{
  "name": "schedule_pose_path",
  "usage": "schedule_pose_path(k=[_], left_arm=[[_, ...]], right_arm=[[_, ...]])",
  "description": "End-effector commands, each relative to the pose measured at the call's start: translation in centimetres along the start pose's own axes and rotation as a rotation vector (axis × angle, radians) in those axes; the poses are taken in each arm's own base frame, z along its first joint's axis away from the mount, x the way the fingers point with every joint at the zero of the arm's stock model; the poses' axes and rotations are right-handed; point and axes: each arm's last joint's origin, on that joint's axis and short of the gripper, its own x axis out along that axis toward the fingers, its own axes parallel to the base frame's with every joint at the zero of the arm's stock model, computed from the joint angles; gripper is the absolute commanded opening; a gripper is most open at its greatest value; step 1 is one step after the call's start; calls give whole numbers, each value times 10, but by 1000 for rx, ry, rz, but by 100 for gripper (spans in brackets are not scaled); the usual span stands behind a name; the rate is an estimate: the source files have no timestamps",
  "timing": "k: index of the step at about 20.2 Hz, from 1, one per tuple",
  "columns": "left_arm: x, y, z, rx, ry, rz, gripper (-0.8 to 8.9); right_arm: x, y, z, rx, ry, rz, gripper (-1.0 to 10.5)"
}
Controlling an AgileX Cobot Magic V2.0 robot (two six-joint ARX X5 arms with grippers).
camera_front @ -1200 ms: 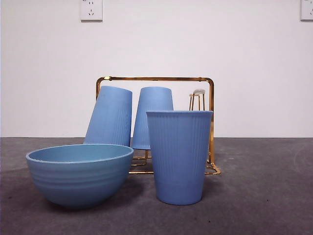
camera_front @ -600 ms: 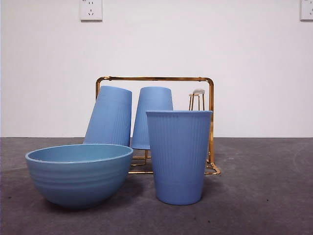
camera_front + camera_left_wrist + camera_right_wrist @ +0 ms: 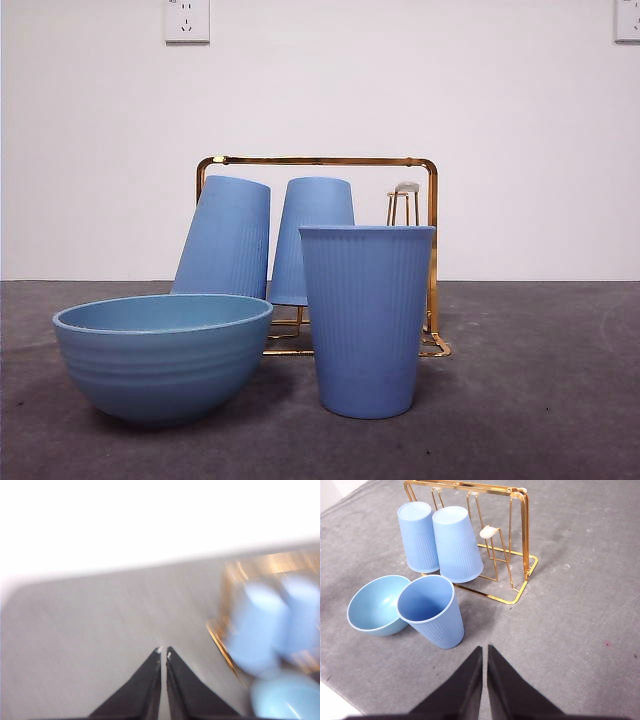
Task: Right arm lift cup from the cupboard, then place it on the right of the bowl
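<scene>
The cup point(image 3: 366, 318) stands upright and mouth-up on the grey counter point(image 3: 540, 400), just beside the bowl point(image 3: 162, 355) on its right side and in front of the cupboard point(image 3: 430, 250); in the right wrist view the cup point(image 3: 432, 611) and the bowl point(image 3: 376, 605) sit so close that I cannot tell whether their rims touch. Two more blue cups point(image 3: 437, 541) hang upside down on the pegs of the cupboard point(image 3: 520, 555), side by side, the one farther from the bare peg leaning against its neighbour. One peg with a pale cap point(image 3: 487, 531) stands bare. The right pincer point(image 3: 484, 652) hovers above the counter, apart from the cup and holding nothing, its jaws clenched to a thin slit. The left pincer point(image 3: 163, 653) is likewise clenched on nothing, well apart from the cupboard; its view is blurred, showing the cupboard point(image 3: 265, 565) and cups only as smears. Two wall sockets point(image 3: 187, 20) sit on the white wall behind the cupboard.
</scene>
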Motion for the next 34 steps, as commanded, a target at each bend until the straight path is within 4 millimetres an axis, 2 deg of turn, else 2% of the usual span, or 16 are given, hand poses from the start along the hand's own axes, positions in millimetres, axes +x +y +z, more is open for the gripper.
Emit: schedule_pose_path(k=[1,3,7,10,14,18,34], left_arm=[[21,1,-30,-5,-66,72,15],[38,1,-57,-91,-101,40,14],[61,0,-108,-92,-25,47,15],[69,-1,-128,-97,21,46,15],[76,0,-145,-99,28,68,15],[76,3,-147,-112,48,160,14],[76,3,-148,-111,57,163,15]], right_arm=[[-2,1,3,-12,-15,7,14],[-2,1,3,-13,-15,9,14],[-2,1,3,-12,-15,9,14],[-2,1,3,-12,-15,9,14],[-2,1,3,-12,-15,9,14],[-2,1,3,-12,-15,9,14],[-2,1,3,-13,-15,9,14]])
